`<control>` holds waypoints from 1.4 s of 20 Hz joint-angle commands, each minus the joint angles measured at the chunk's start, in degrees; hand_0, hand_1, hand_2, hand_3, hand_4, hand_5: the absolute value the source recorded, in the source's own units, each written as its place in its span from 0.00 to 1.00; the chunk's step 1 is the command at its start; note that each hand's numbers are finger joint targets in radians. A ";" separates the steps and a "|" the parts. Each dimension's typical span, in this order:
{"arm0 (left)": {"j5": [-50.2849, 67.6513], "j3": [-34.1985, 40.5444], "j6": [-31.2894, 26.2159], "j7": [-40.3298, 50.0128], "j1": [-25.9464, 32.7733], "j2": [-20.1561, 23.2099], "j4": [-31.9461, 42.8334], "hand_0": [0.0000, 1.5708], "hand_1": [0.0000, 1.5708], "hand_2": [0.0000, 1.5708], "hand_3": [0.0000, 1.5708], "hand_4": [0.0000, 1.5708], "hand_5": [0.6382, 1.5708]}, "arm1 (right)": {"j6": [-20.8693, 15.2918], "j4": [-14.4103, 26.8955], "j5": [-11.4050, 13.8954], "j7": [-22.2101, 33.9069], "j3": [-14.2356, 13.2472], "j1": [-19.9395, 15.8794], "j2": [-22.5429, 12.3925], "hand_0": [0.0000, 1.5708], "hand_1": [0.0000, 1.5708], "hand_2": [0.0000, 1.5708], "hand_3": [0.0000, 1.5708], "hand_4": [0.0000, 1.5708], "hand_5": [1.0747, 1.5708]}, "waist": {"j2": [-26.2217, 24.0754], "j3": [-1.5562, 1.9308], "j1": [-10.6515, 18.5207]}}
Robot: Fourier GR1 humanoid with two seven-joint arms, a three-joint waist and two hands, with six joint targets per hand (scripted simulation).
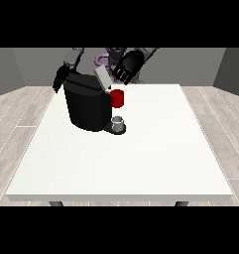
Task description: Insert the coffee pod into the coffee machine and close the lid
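Note:
The black coffee machine (86, 106) stands on the white table (141, 158) left of the middle. Its grey lid (102, 78) is tilted up above a red round pod holder (118, 98) on the machine's right side. No loose coffee pod shows, and I cannot see into the holder. The hand at the view's right (127, 66) hovers just right of the raised lid with its fingers spread and pointing down, holding nothing. The hand at the view's left (60, 78) hangs by the machine's back left corner, partly hidden behind it.
A small grey cup (119, 122) stands on the machine's dark base plate (111, 130), under the red holder. The table's front edge (121, 197) lies far from both hands. A wooden floor surrounds the table.

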 commanded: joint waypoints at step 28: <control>-1.69 0.27 1.14 -2.80 -3.80 -0.45 3.55 0.77 0.77 0.79 0.77 0.23 1.00 | 0.63 2.04 -1.78 2.28 -4.42 -4.84 -3.27 0.00 0.00 0.00 0.00 0.00 1.00 | 3.55 0.00 0.12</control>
